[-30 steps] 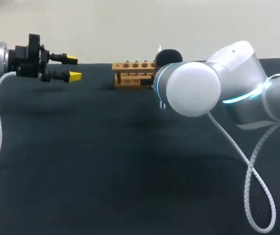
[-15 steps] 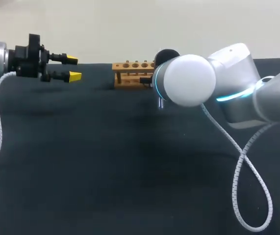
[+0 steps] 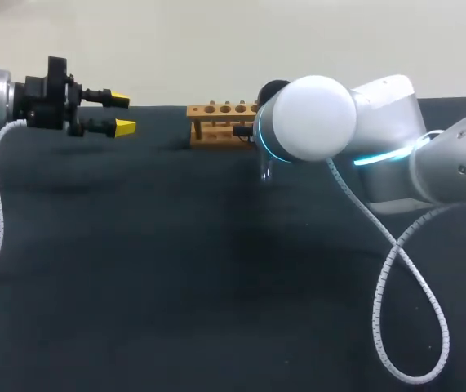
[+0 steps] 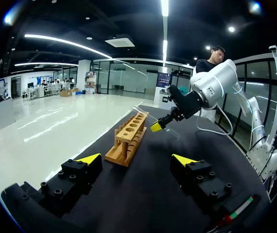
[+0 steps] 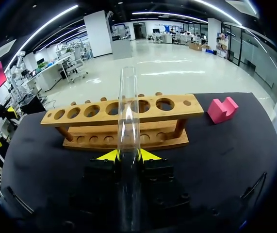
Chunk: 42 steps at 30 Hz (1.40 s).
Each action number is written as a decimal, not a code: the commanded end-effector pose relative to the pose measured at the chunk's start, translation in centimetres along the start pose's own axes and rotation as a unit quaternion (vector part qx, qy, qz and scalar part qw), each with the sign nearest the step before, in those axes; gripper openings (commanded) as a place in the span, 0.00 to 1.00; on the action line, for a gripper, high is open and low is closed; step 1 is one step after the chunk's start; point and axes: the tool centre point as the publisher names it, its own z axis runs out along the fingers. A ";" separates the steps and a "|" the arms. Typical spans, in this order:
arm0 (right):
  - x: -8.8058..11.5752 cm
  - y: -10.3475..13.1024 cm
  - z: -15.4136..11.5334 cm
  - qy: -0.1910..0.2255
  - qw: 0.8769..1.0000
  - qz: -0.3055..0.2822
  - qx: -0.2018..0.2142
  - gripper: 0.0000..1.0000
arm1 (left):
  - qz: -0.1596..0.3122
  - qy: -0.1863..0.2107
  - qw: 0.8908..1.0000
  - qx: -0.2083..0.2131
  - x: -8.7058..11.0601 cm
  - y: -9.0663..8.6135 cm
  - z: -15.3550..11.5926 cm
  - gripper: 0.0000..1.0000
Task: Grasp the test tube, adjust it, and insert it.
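A clear glass test tube (image 5: pixel 128 107) sits between the yellow tips of my right gripper (image 5: pixel 128 155), which is shut on it. The tube points out past the fingers toward the wooden rack (image 5: pixel 123 114), a short way in front of its row of holes. In the head view the rack (image 3: pixel 219 121) stands at the table's far middle, and my right arm's wrist (image 3: pixel 308 118) hides that gripper. The left wrist view shows my right gripper (image 4: pixel 158 125) hovering beside the rack (image 4: pixel 128 137). My left gripper (image 3: pixel 122 113) hangs open at the far left, holding nothing.
A pink block (image 5: pixel 222 109) lies on the black table beside the rack's end. White coiled cables (image 3: pixel 392 269) hang from both arms over the cloth. My left gripper's fingers (image 4: pixel 89 159) stand well short of the rack.
My right arm's wrist has swung left and slightly up in the head view, and its cable loop has shifted with it. The left arm has not moved.
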 end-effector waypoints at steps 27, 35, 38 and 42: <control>1.1 -0.1 1.7 0.060 0.998 0.016 -0.009 0.00 | 0.002 -0.002 1.000 -0.003 0.1 -0.2 0.0 1.00; 1.1 0.0 -1.0 0.036 0.998 0.047 0.002 0.00 | 0.002 -0.002 1.000 -0.003 0.1 -0.2 0.0 1.00; 1.1 -0.1 -2.0 0.028 0.998 0.058 0.006 0.00 | 0.002 -0.002 1.000 -0.003 0.1 -0.2 0.0 1.00; 0.9 -0.3 -3.5 0.012 0.997 0.072 0.015 0.00 | 0.002 -0.002 1.000 -0.003 0.1 -0.2 0.0 1.00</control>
